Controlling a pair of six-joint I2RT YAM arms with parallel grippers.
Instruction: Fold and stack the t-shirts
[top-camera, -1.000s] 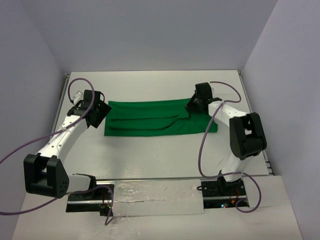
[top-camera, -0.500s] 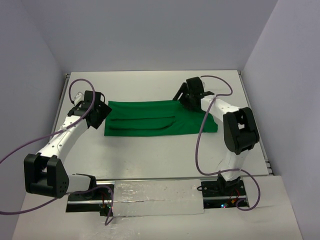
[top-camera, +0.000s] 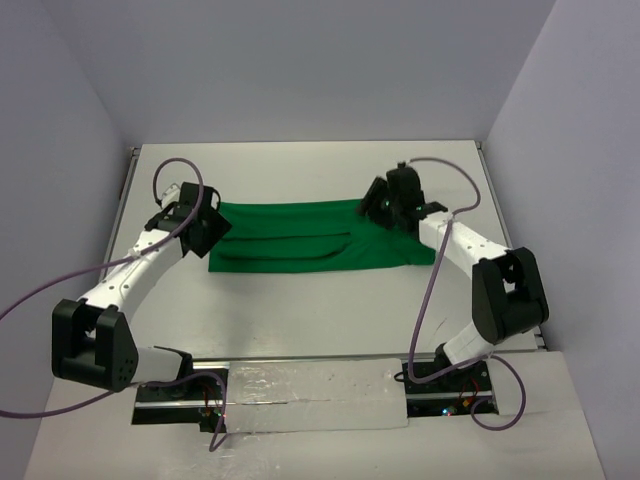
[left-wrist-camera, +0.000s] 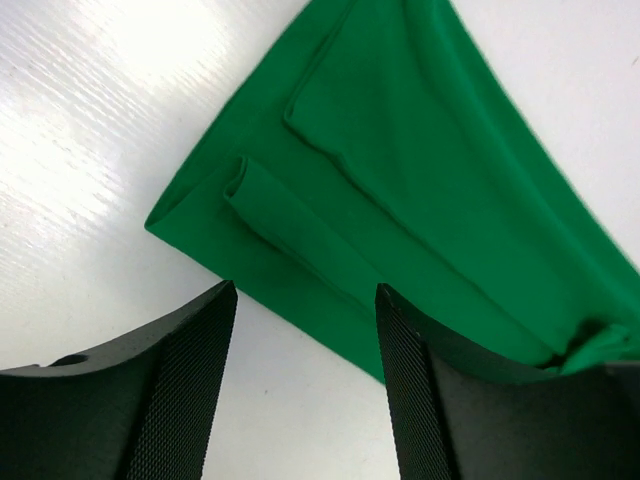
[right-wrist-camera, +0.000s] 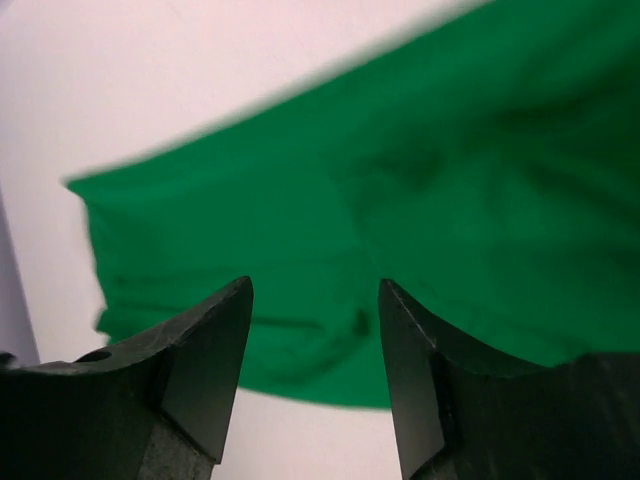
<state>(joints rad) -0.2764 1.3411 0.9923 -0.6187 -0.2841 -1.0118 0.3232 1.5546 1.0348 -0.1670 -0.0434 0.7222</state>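
So your plain bright-green cloth t-shirt (top-camera: 300, 237) is lying flat on the white table (top-camera: 300, 320), folded into a long band that runs left to right across the middle, a bit toward the far side. In the top view you can see a couple of long creases along it, and the right end looks a little bunched.

Your left gripper (top-camera: 205, 233) is sitting right at the band's left end. In the left wrist view its black textured fingers (left-wrist-camera: 175, 395) are spread apart with nothing between them. The shirt's near corner is just ahead of the tips, and a small rolled fold (left-wrist-camera: 290, 235) lies on top of the layers there. I can't tell if the tips touch the cloth.

Your right gripper (top-camera: 378, 205) is over the far right corner of the band. The right wrist view is kind of blurry, but its fingers (right-wrist-camera: 205, 360) are clearly spread too, with green cloth filling most of the view past them and nothing pinched. Whether it's resting on the cloth or just above it, I can't say.

The purple cables (top-camera: 60, 290) loop off both arms.
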